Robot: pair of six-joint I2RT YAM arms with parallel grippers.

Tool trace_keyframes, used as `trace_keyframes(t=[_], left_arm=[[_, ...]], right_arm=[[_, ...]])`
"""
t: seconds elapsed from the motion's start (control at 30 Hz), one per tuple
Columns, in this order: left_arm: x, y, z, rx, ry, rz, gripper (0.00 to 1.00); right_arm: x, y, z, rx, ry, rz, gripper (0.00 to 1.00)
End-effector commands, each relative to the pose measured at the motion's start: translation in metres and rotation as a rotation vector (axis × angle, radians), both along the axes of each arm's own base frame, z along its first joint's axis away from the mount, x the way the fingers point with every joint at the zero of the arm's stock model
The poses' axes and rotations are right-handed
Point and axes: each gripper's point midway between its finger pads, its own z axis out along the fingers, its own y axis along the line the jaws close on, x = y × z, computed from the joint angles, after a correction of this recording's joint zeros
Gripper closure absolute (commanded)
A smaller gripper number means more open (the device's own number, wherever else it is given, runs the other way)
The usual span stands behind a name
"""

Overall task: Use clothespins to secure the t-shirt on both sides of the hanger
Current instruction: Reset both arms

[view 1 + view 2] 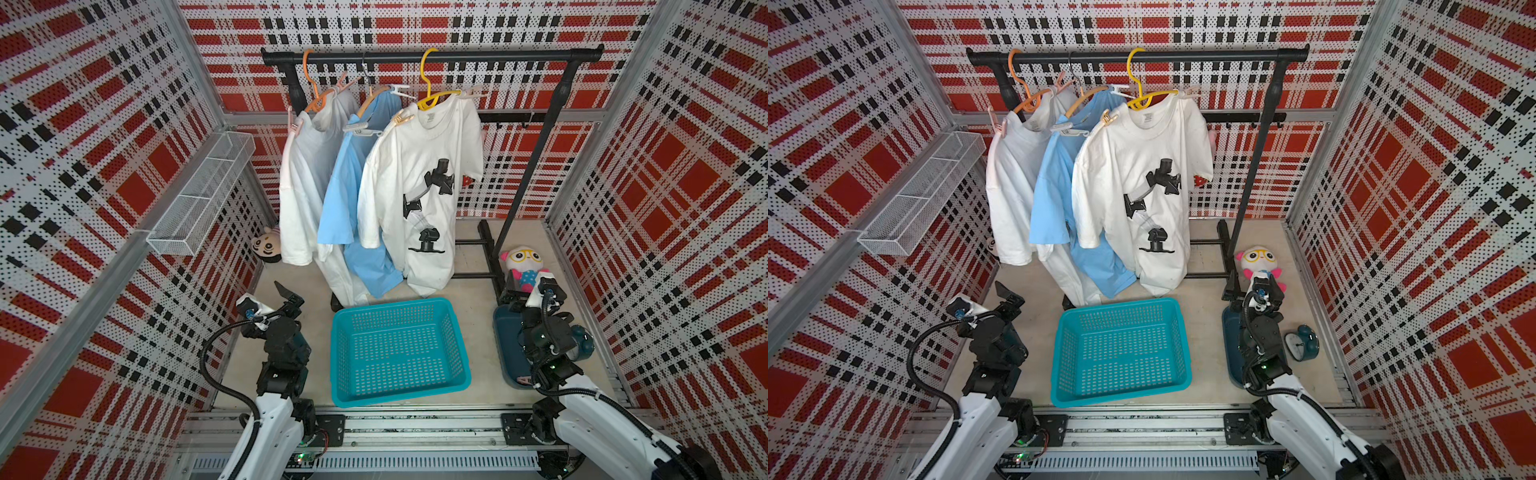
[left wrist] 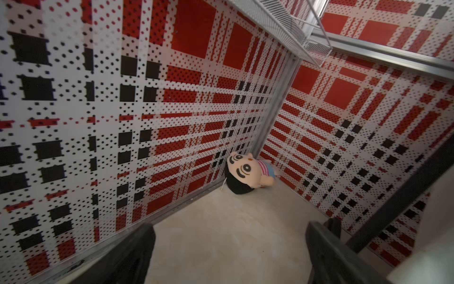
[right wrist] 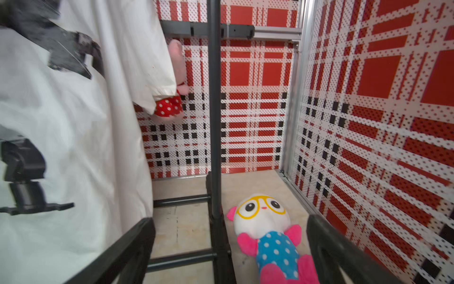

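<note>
Hanging t-shirt (image 1: 419, 178): white with a black robot-arm print, on a yellow hanger (image 1: 428, 103) hooked over the black clothes rail (image 1: 498, 55); of the three garments it is the closest to the rail's right-hand post.
Clothespins: a beige one (image 1: 401, 119) clamps the shoulder facing the rail's left-hand post, and a pale one (image 1: 472, 92) clamps the shoulder toward the right-hand post; both show in both top views.
Neighbouring shirts: a light blue shirt (image 1: 349, 187) hangs mid-rail and a plain white shirt (image 1: 301, 183) toward the left-hand post, each pegged at both shoulders.
Right gripper (image 3: 231, 253): jaws wide apart with nothing between them, well above the floor in front of the rail's right-hand post.
Left gripper (image 2: 231, 255): jaws wide apart and holding nothing, well above the floor in front of the rail's left-hand post.
Dark blue tray (image 1: 509, 349): on the floor under the right arm, in front of the rail's right-hand foot.
Turquoise basket (image 1: 390, 304): on the floor in front of the rail.
Plush toys: a bespectacled owl (image 3: 262, 216) lies beside the right-hand foot, and a boy doll (image 2: 242, 172) lies in the corner beyond the left-hand post.
</note>
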Motion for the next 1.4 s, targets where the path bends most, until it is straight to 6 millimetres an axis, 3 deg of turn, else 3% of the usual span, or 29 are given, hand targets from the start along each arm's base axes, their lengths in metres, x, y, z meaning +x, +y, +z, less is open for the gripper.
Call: trace_keyframes(t=[0.0,0.17,0.43,0.57,0.87,1.03,1.27,1.37], left_arm=[[0.002,0.011,-0.002,-0.046,-0.065,0.022,0.02],[0.005,0.007,-0.027,-0.028,-0.067,-0.024,0.02],[0.015,-0.002,-0.062,0.051,0.033,-0.081,0.02],[0.018,-0.013,-0.065,0.108,0.024,-0.136,0.02],[0.028,-0.031,-0.047,0.23,-0.046,-0.241,0.02],[0.039,-0.039,-0.042,0.244,-0.085,-0.295,0.02],[0.059,-0.062,-0.058,0.288,-0.075,-0.423,0.02],[0.076,-0.065,-0.066,0.29,-0.004,-0.437,0.02]], right_arm=[[-0.004,-0.028,-0.004,0.042,-0.042,-0.112,0.0],[0.004,-0.039,-0.026,0.059,-0.004,-0.131,0.0],[0.008,-0.036,-0.057,0.041,0.055,-0.11,0.0],[0.009,-0.033,-0.068,0.011,0.068,-0.095,0.0],[0.015,-0.027,-0.07,-0.036,-0.018,-0.072,0.0],[0.033,-0.014,-0.08,-0.089,0.024,-0.018,0.0],[0.038,-0.014,-0.091,-0.067,0.046,0.015,0.0],[0.044,-0.009,-0.092,-0.084,0.053,0.046,0.0]])
